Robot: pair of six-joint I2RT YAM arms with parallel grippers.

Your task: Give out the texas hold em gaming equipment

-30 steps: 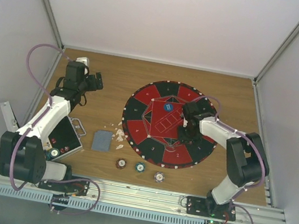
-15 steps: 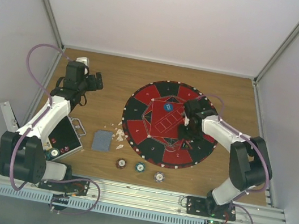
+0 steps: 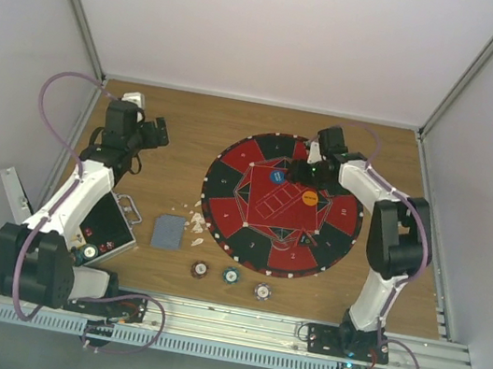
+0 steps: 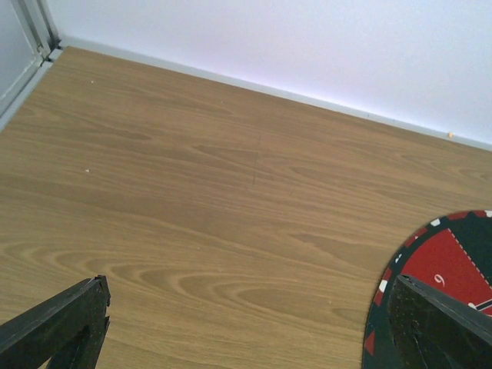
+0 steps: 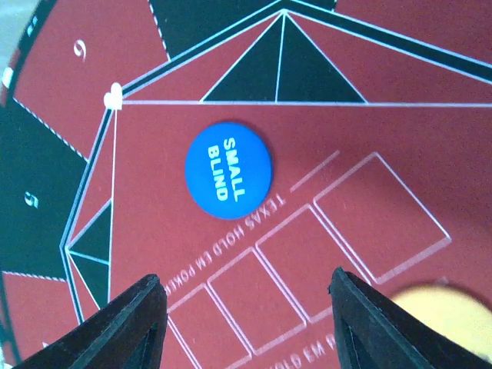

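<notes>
- Left gripper [image 3: 159,132]: hovers over the bare far-left part of the table [image 4: 231,192], jaws spread wide, holding nothing; catches the rim of the mat at lower right in its wrist view.
- Right gripper [image 5: 246,330]: hangs above the far side of the mat's red centre panel, jaws apart, clamped on nothing.
- Blue disc [image 5: 227,170]: lies flat on the mat's red centre panel, reads "SMALL BLIND", sits ahead of the right gripper, clear of both fingers.
- Orange disc [image 3: 310,196]: rests on the mat to the right of the blue disc, apart from it; shows only as a blurred patch beside one finger in the right wrist view.
- Playing cards [image 3: 166,230]: sit as a grey-blue stack on the table just left of the mat, with small pale scraps [image 3: 195,223] between stack and mat.
- Red chip [image 3: 200,270], teal chip [image 3: 230,275], grey chip [image 3: 263,291]: line up on the table just off the mat's near edge, apart from one another.
- Black case [image 3: 107,226]: lies at the near left beside the left arm, with more chips [image 3: 88,253] showing inside.
</notes>
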